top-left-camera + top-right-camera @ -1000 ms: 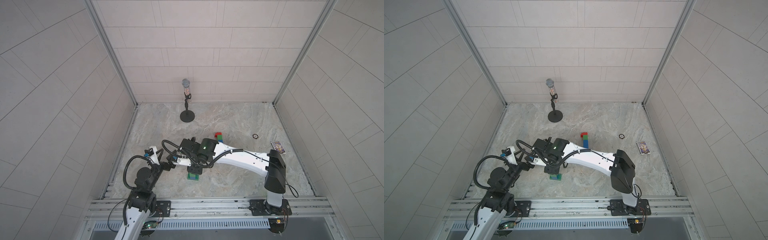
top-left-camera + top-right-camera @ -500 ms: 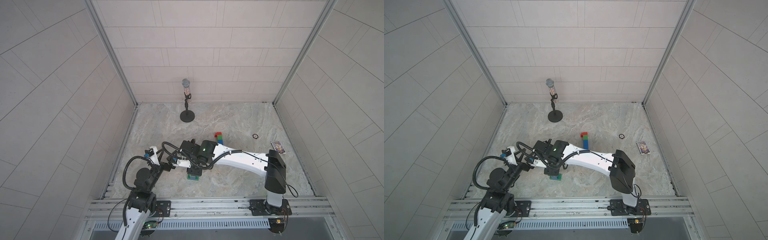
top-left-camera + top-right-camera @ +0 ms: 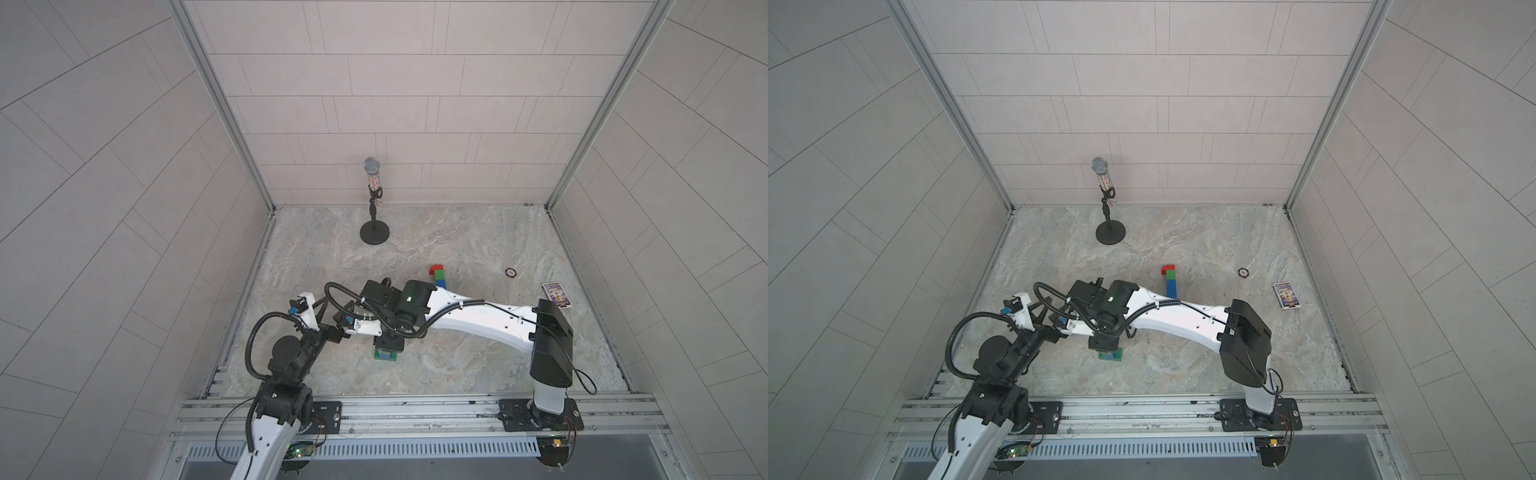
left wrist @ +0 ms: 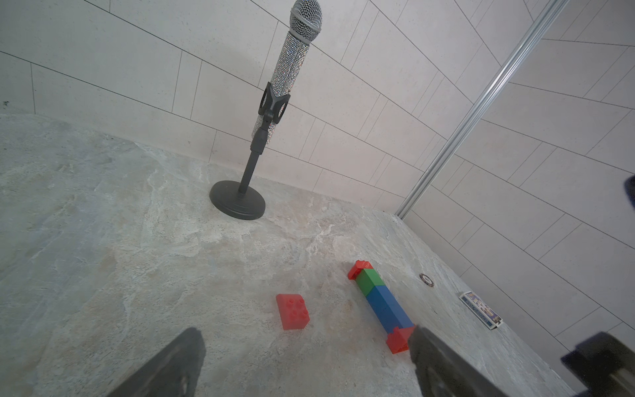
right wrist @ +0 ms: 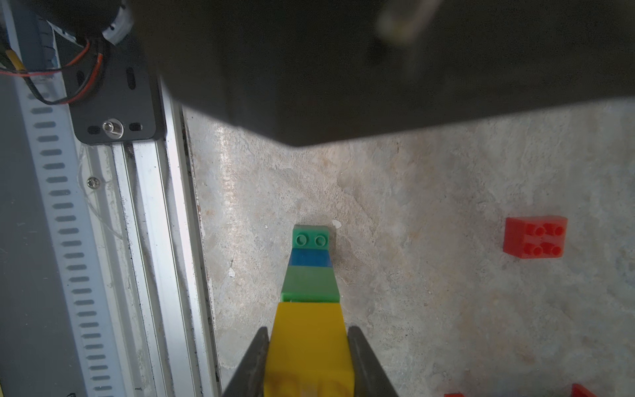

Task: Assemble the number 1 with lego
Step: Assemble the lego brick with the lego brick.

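Filling the floor of the tiled cell, the marbled grey table carries everything. The right arm reaches across from the front right corner to left of middle, and the left arm is folded up at the front left corner. A glittery microphone stands upright on a round black base near the back edge. The stack of lego is close to the front edge, left of middle, under the right arm's wrist in both top views. It has four chunky layers: a yellow brick on top, then green, then blue, then a longer green base whose two studs jut out past the blue. Whether the base touches the table cannot be told. The right gripper is clamped on the yellow brick, with one dark finger pressed against each side. The left gripper is spread wide with nothing between its fingers, hovering above the table. The row of joined bricks lies flat about mid-table, running front to back. It goes red, green, then two blues, with a red brick at the front end that shows only in the wrist views. A small printed box lies flat near the right edge. One loose red brick, squarish with four studs facing up, sits near the row but apart from it. A tiny dark ring lies between the row and the box.
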Action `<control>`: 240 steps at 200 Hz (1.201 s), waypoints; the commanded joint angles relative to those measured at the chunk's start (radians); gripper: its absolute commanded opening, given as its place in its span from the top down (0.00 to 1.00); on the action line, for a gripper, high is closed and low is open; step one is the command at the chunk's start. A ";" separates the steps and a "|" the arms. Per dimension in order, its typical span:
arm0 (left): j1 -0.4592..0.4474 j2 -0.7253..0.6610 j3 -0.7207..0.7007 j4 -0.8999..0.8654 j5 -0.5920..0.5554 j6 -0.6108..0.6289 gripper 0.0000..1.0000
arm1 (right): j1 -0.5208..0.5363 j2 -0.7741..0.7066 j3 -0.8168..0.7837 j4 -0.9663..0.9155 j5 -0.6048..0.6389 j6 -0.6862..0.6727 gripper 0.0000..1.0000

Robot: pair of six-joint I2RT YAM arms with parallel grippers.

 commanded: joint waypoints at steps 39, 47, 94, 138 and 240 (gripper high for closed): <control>0.001 -0.002 -0.019 0.026 0.004 0.006 0.00 | 0.008 0.032 -0.065 -0.012 0.021 -0.041 1.00; 0.001 -0.001 -0.020 0.025 0.002 0.005 0.00 | 0.009 0.030 -0.065 -0.008 0.028 -0.043 1.00; 0.001 0.001 -0.019 0.026 -0.001 0.004 0.00 | 0.025 0.009 -0.064 0.008 0.061 -0.074 1.00; 0.001 0.003 -0.019 0.026 -0.002 0.003 0.00 | 0.037 0.005 -0.059 0.013 0.049 -0.090 1.00; 0.001 0.001 -0.019 0.024 -0.005 0.003 0.00 | 0.036 0.112 0.037 -0.085 -0.032 -0.056 1.00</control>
